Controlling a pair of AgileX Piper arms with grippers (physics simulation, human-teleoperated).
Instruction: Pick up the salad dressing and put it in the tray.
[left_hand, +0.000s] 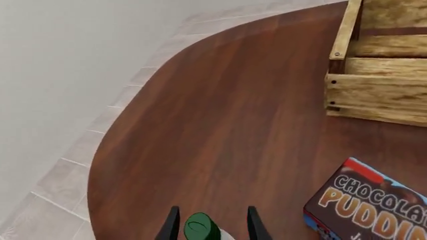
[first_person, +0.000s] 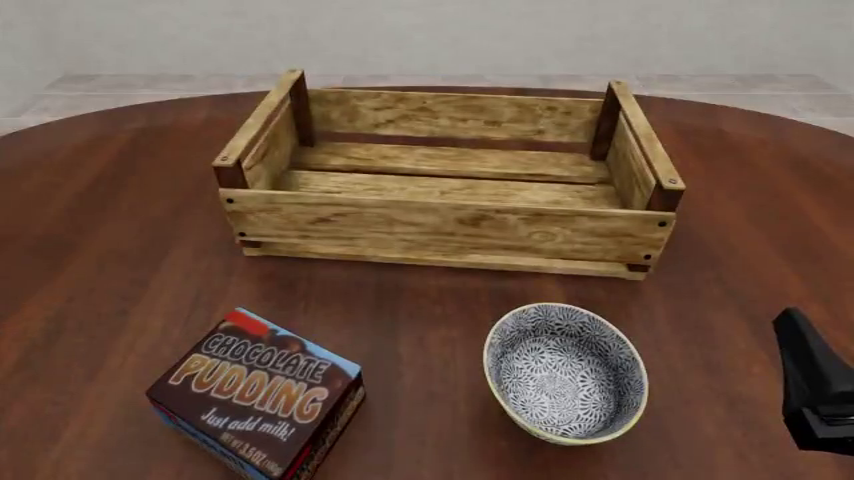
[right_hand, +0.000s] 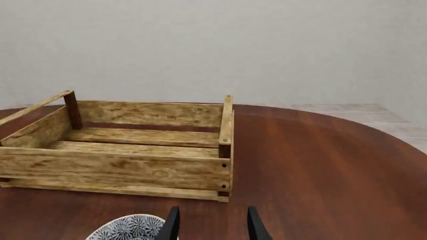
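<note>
The salad dressing (left_hand: 201, 227) shows only in the left wrist view, as a green cap with a bit of whitish body. It sits between the fingers of my left gripper (left_hand: 212, 226). The jaws stand wide, with a gap on each side of the cap. Neither the left gripper nor the bottle shows in the front view. The tray (first_person: 447, 222) is a light-wood slatted crate at the table's far middle, with nothing in it; it also shows in the left wrist view (left_hand: 373, 95) and the right wrist view (right_hand: 127, 167). My right gripper (right_hand: 212, 225) is open and empty, near the table's front right (first_person: 810, 375).
A brown chocolate pudding box (first_person: 258, 392) stands at the front left, also in the left wrist view (left_hand: 370, 202). A grey patterned bowl (first_person: 565, 372) sits in front of the crate, just left of my right gripper. The table's rounded edge (left_hand: 100, 150) and tiled floor lie beyond the left gripper.
</note>
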